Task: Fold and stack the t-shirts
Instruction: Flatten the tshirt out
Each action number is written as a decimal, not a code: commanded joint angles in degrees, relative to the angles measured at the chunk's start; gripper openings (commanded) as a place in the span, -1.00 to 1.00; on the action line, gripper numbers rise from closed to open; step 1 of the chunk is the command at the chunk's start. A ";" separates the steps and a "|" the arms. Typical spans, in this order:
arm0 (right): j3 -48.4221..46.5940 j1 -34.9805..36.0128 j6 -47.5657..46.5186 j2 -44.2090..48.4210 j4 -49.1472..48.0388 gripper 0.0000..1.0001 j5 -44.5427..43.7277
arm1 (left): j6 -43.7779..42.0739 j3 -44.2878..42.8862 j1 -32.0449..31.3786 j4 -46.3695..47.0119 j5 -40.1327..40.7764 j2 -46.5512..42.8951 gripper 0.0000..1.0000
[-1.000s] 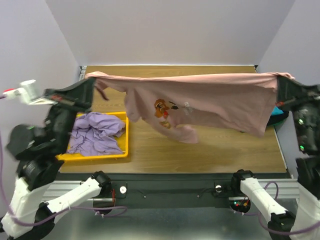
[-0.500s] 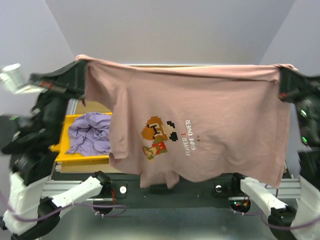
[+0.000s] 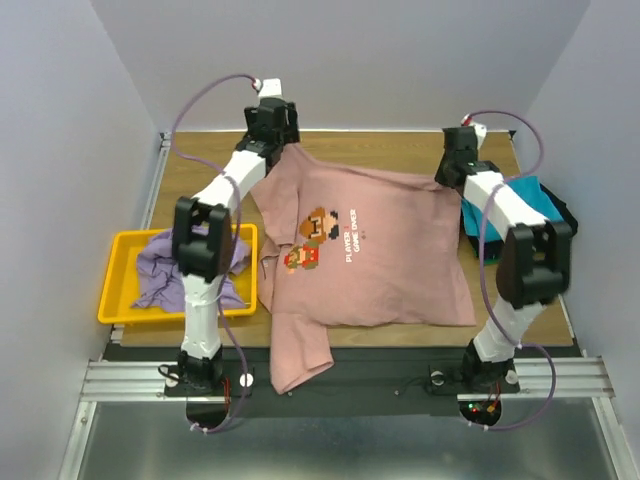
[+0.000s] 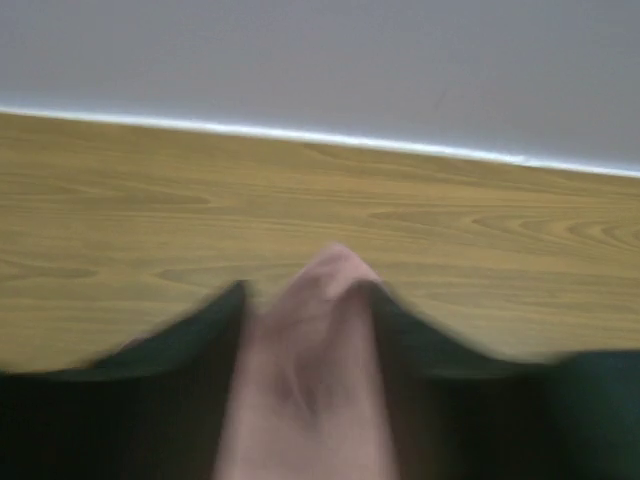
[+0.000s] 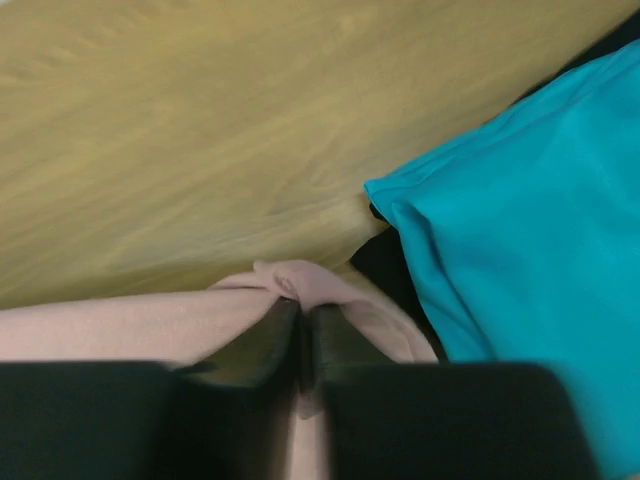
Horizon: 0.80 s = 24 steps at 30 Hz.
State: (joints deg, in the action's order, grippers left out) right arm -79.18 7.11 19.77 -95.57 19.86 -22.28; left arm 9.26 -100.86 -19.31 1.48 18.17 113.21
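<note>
The dusty pink t-shirt (image 3: 380, 260) lies spread on the table, pixel-figure print up, and one part hangs over the near edge. My left gripper (image 3: 273, 137) is at its far left corner. In the left wrist view, that gripper (image 4: 310, 335) has its fingers apart with a ridge of pink cloth (image 4: 320, 300) between them. My right gripper (image 3: 452, 176) is at the shirt's far right corner. In the right wrist view, it (image 5: 300, 325) is pinched on a pink fold (image 5: 300, 280). A teal t-shirt (image 3: 520, 195) lies folded on a black one (image 3: 562, 215) at the right.
A yellow bin (image 3: 120, 315) at the left edge holds a crumpled lavender t-shirt (image 3: 165, 265). In the right wrist view, the teal stack (image 5: 530, 230) lies right beside my right gripper. Both arms stretch across the table to the far side.
The pink shirt was held stretched in the air between both grippers. Both arms have swung to the far side and laid it flat. The left fingers have come apart.
</note>
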 commanded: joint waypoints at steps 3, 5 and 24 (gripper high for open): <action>-14.94 -2.54 -1.40 -17.79 -7.64 0.99 1.70 | -3.28 -32.83 1.73 -9.10 -2.79 19.92 0.97; -17.23 -2.54 -1.57 -19.65 -7.64 1.00 3.99 | -3.54 -34.14 1.73 -9.13 -3.75 21.62 0.97; 4.37 0.62 3.25 -7.96 -9.13 1.00 20.79 | 6.56 -3.64 2.61 -14.39 -7.78 7.90 0.97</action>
State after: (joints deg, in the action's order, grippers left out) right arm -76.77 6.46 21.58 -102.80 12.25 -4.73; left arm 13.47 -104.68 -17.50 -7.88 11.33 119.17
